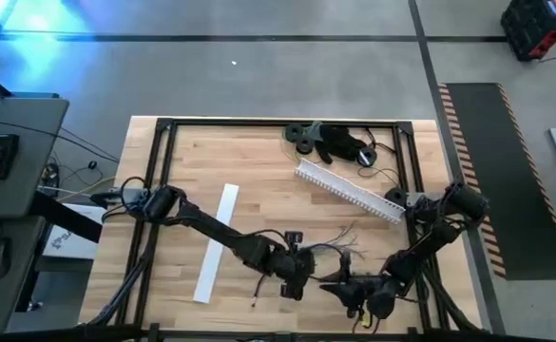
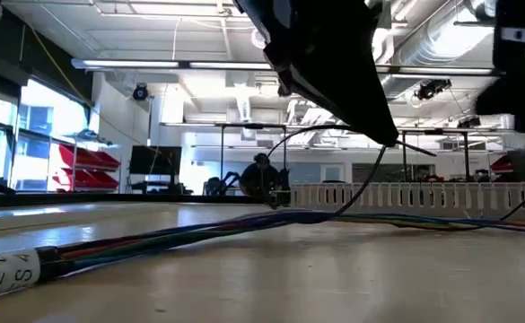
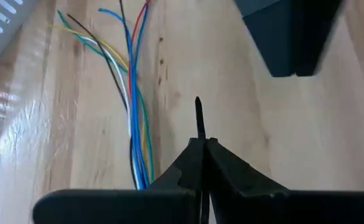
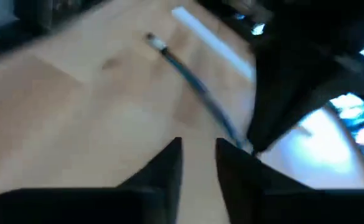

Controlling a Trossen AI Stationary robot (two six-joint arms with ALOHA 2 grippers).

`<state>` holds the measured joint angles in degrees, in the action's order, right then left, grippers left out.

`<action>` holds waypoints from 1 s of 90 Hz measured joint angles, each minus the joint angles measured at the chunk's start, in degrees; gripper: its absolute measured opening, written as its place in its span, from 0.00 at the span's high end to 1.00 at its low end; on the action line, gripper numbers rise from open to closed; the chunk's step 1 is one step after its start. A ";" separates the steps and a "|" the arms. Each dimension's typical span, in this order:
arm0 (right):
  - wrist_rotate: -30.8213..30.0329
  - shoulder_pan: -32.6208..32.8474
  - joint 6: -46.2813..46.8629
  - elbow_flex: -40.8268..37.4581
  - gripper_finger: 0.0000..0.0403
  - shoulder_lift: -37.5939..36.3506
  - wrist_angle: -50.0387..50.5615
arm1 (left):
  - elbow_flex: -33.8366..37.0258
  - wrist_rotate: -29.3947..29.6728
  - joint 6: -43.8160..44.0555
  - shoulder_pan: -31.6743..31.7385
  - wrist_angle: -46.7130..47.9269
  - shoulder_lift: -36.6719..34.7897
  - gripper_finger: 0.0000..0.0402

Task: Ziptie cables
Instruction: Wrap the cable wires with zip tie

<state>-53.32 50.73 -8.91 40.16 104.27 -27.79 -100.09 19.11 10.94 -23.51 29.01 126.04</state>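
Black strip in closed left tool.

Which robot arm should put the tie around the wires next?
Probably the left. Its pincer is pinched shut on a thin black strip, maybe the tie, right beside the cables. The right pincer is open and holds nothing.

Light wood table in a dark frame. On it: flat white strip, left of centre, angled; white comb-toothed rail, far right, diagonal; black items at far edge; cables fanned out, near centre.
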 joint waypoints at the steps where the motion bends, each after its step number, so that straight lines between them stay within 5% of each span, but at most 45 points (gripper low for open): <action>1: -0.60 -0.19 -0.01 0.00 0.69 0.00 0.14 | 0.00 -0.01 0.03 0.00 -0.03 0.00 1.00; 18: -2.15 -3.79 2.93 -0.02 0.62 0.00 1.07 | 0.00 -0.57 0.47 -0.01 -0.67 0.00 1.00; 43: 4.41 -6.04 3.87 -0.02 0.73 0.00 1.86 | 0.00 -0.36 1.03 0.04 -0.74 0.02 1.00; 70: 4.05 -6.21 3.95 -0.02 0.80 0.00 2.41 | 0.00 -0.13 1.08 0.04 -2.34 0.04 1.00; 90: 4.00 -6.06 4.93 -0.04 0.98 0.00 2.36 | 0.00 0.08 2.02 0.04 -2.34 0.04 1.00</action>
<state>-49.32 44.67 -3.98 40.12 104.27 -25.43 -100.09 19.20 12.96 -23.46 26.68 126.08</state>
